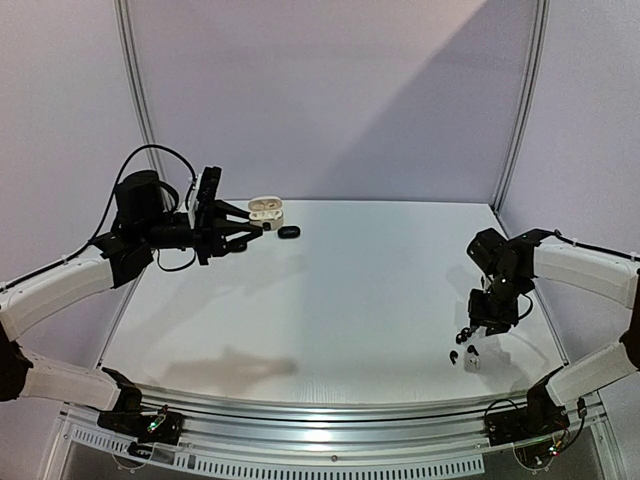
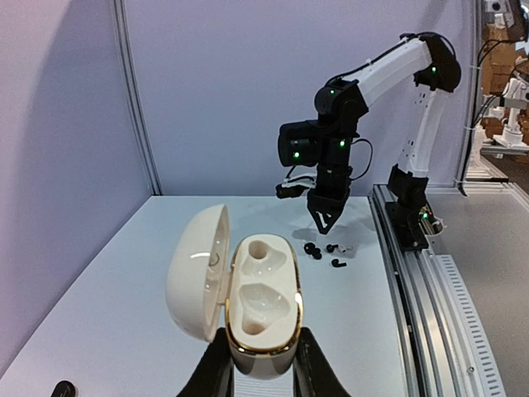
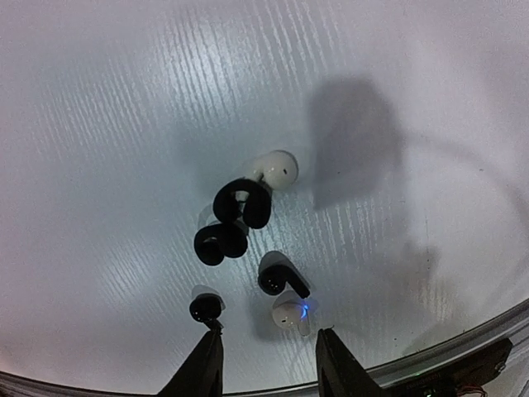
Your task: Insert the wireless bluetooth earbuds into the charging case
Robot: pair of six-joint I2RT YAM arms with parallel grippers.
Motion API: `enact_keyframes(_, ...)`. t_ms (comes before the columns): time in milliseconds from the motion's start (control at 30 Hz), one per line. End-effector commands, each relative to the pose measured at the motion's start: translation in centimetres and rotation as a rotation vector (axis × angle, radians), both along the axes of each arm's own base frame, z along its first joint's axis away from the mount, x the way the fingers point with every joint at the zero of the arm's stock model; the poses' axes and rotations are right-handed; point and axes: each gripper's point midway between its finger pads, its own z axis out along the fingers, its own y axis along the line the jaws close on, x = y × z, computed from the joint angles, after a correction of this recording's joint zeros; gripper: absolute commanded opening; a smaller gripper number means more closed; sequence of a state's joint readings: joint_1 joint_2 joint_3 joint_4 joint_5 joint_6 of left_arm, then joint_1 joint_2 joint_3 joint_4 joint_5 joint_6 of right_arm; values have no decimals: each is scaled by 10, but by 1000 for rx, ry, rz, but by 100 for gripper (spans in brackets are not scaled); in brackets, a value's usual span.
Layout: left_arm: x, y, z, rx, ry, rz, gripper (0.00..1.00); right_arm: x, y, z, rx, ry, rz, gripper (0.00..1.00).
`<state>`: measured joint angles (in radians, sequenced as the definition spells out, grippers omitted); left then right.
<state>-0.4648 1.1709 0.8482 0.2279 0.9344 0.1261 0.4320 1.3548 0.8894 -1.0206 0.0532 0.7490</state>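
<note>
Left jaws gripped an open cream oval charging case (image 2: pixel 263 302), sockets empty and exposed, likely to receive buds | Right jaws stood apart, empty, over tiny black and whitish stemmed earbuds (image 3: pixel 242 203) clustered on white desk (image 3: pixel 124 124), probably to pick one.

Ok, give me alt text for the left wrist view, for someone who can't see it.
The left gripper holds an open cream charging case, lid swung left, both wells empty. Beyond it, the right gripper hangs over a few small earbuds on the white table.
</note>
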Motion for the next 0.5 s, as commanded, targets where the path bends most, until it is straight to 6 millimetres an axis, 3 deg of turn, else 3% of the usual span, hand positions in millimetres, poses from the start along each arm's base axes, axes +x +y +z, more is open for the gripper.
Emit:
enact_keyframes(0, -6, -2, 2, -10, -28, -20, 0, -4, 8, -10, -4, 13, 21, 39)
enact_keyframes(167, -6, -1, 1, -7, -28, -14, 0, -17, -1, -36, -87, 110, 66, 38)
enact_keyframes(467, -5, -2, 0, 1, -32, -14, 0, -20, 9, -45, -60, 100, 102, 38)
